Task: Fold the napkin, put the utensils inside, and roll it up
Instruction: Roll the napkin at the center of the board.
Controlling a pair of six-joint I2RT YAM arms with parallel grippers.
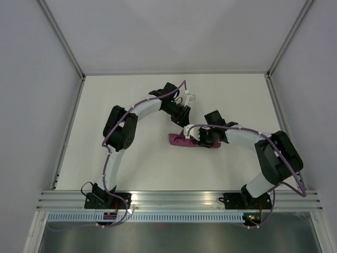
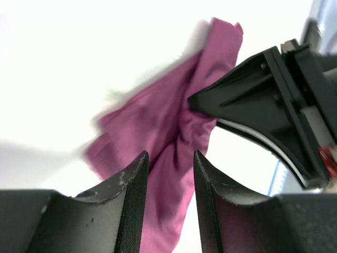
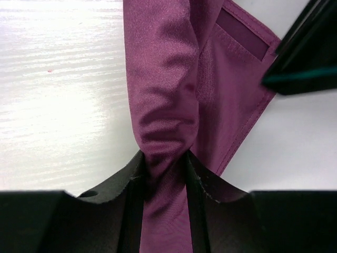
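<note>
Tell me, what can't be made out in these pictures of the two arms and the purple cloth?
- Utensils: seen in no view; whether the bunched napkin hides any cannot be told.
- Top view: the right gripper covers much of the napkin; its folds are too small to read.
- Left wrist view: blurred cloth fills the gap of the left gripper; pinched or loose, unclear.
- Right wrist view: the napkin's near end is cut off by the bottom edge.

White table (image 1: 131, 105) enclosed by pale grey walls (image 1: 31, 79), aluminium rail (image 1: 179, 197) along near edge
</note>
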